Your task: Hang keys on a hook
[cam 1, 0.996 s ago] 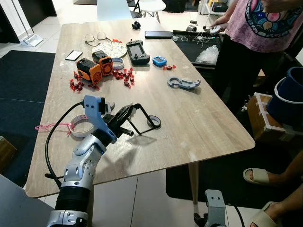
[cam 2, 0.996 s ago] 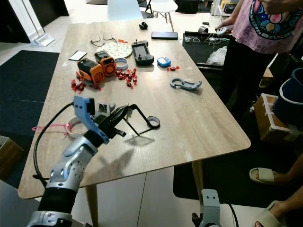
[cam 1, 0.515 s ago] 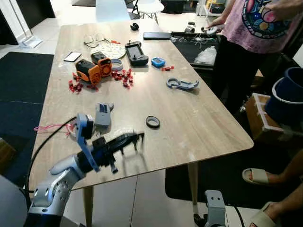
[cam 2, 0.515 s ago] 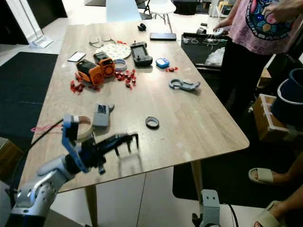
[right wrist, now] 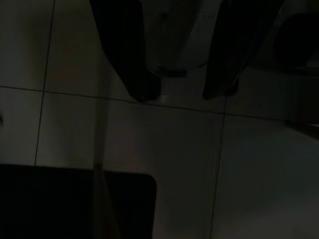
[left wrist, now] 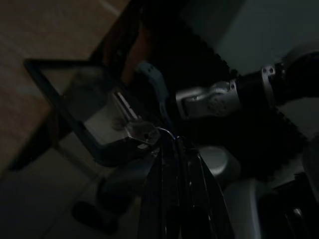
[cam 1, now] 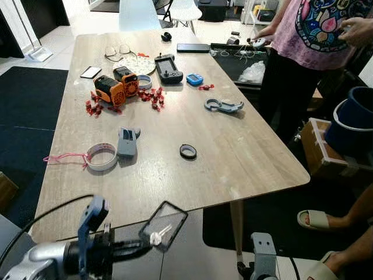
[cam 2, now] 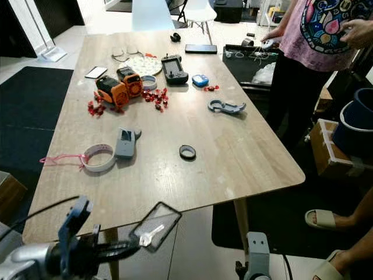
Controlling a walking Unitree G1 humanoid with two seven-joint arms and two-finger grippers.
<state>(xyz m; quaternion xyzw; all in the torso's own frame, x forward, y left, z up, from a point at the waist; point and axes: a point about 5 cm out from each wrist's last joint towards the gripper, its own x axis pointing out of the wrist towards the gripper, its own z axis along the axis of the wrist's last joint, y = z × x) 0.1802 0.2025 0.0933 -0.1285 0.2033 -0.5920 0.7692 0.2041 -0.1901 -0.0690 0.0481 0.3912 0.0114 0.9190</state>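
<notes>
The near half of the wooden table (cam 1: pixel 233 157) is largely bare, broken by a tape roll (cam 1: pixel 102 156), a grey block (cam 1: pixel 126 142) just beside it and a small black ring (cam 1: pixel 187 151). Its far half is crowded: orange boxes (cam 1: pixel 116 85), scattered red pieces (cam 1: pixel 152 95), a black controller (cam 1: pixel 167 67) and a grey clamp (cam 1: pixel 222 105). The right side is blocked by a standing person (cam 1: pixel 303 52) and a blue bucket (cam 1: pixel 352 119). Below the near edge, open tiled floor (cam 2: pixel 192 245) is seen.
</notes>
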